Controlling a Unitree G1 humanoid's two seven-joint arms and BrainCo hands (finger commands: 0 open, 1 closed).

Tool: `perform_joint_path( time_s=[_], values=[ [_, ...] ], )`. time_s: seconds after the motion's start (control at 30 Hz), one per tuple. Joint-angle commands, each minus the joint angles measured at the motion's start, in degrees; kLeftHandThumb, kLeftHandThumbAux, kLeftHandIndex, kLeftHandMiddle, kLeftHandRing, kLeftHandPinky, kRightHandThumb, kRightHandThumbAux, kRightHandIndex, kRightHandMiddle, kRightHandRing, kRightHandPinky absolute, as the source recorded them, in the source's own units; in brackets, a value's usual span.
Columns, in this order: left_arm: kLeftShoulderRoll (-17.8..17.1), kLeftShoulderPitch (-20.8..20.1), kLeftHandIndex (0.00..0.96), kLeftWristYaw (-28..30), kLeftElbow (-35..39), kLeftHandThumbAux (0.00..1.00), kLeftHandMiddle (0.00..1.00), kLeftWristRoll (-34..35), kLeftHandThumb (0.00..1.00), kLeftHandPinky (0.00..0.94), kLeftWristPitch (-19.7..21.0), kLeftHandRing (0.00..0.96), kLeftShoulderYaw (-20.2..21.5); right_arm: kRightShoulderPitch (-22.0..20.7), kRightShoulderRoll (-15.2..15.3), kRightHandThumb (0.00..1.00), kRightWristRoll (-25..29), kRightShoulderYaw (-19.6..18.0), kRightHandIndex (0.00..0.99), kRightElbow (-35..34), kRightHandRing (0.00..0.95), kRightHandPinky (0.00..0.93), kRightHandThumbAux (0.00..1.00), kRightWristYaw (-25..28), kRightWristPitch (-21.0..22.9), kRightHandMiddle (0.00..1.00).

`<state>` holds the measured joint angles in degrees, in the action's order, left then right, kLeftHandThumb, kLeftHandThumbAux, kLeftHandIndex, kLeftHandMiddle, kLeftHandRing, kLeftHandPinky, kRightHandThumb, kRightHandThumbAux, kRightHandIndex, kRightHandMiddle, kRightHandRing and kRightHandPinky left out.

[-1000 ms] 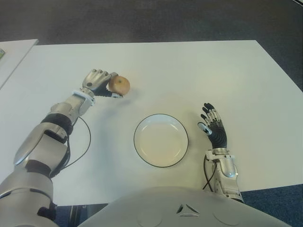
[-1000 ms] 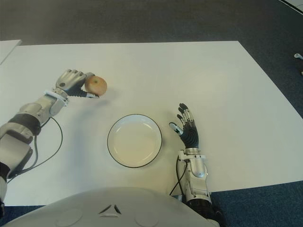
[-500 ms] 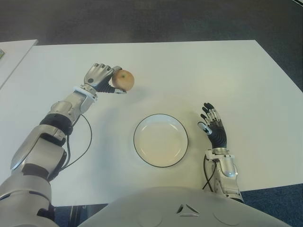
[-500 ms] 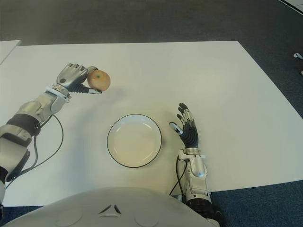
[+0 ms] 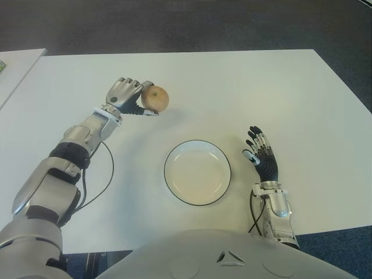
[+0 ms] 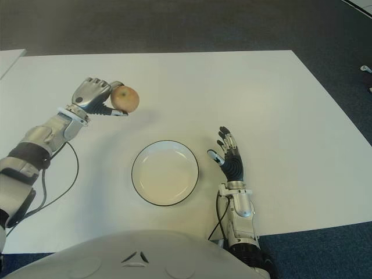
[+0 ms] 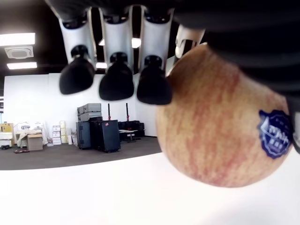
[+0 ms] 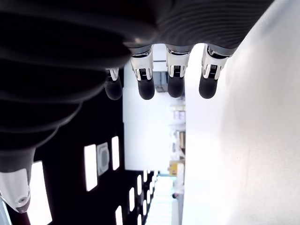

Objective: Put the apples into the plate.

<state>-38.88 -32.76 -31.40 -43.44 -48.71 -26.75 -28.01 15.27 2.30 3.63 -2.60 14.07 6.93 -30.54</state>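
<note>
Lifted apple [image 5: 155, 98] up-right in clamped left hand [image 5: 124, 95], upper left; shallow fingertip pinch could slip before plate [image 5: 197, 172]. Right hand [image 5: 263, 158] open beside plate.

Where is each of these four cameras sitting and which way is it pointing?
Left eye: head, looking down at the table; both arms, plate.
Right eye: same scene, slightly shifted.
Left wrist: on that arm, facing its left hand gripping the apple.
Right wrist: faces the open right hand beside the plate's right side.
Shared: eyes and left wrist see the apple.
</note>
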Motion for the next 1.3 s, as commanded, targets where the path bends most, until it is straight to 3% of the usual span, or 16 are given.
perform_joint_path(
  time_s=[0.03,0.17,0.37,0.6,0.7,0.97,1.3],
  values=[
    [-1.08,2.19,0.443,2.26,4.48,0.697,0.825,0.16,0.725,0.778,0.79,0.803,1.32,4.45,-0.56,0.066,-0.88,0.48,0.0,8.93,0.0,0.0,0.538,-0.44,6.08,0.0],
    [0.09,5.42,0.443,4.4,11.01,0.697,0.822,-0.84,0.724,0.768,3.54,0.798,1.16,4.66,-0.59,0.067,-0.87,0.61,0.0,8.76,0.0,0.0,0.535,-0.38,6.04,0.0],
    [0.8,12.98,0.443,9.64,27.18,0.697,0.821,-3.77,0.723,0.789,8.58,0.799,0.33,4.86,-0.65,0.067,-0.98,0.73,0.0,8.6,0.0,0.0,0.536,-0.53,6.22,0.0],
    [-0.05,18.62,0.443,14.31,41.14,0.697,0.822,-5.54,0.724,0.786,10.06,0.803,2.4,4.25,-0.51,0.077,-0.24,0.45,0.0,9.86,0.0,0.0,0.537,0.01,6.65,0.0],
    [-0.55,20.56,0.443,16.97,48.39,0.696,0.825,-5.13,0.725,0.798,9.26,0.807,3.66,3.87,-0.45,0.08,-0.14,0.41,0.0,10.42,0.0,0.0,0.535,0.21,6.85,0.0],
    [-2.19,24.19,0.443,21.44,57.98,0.695,0.837,-3.46,0.732,0.836,4.73,0.825,5.45,2.78,-0.61,0.082,-0.24,0.46,0.0,11.68,0.0,0.0,0.523,0.14,7.15,0.0],
    [-2.74,27.83,0.443,22.71,62.01,0.696,0.87,-3.95,0.73,0.883,-0.13,0.856,7.47,1.98,-1.14,0.092,-0.08,0.43,0.0,12.9,0.0,0.0,0.549,-0.03,6.69,0.0]
  ],
)
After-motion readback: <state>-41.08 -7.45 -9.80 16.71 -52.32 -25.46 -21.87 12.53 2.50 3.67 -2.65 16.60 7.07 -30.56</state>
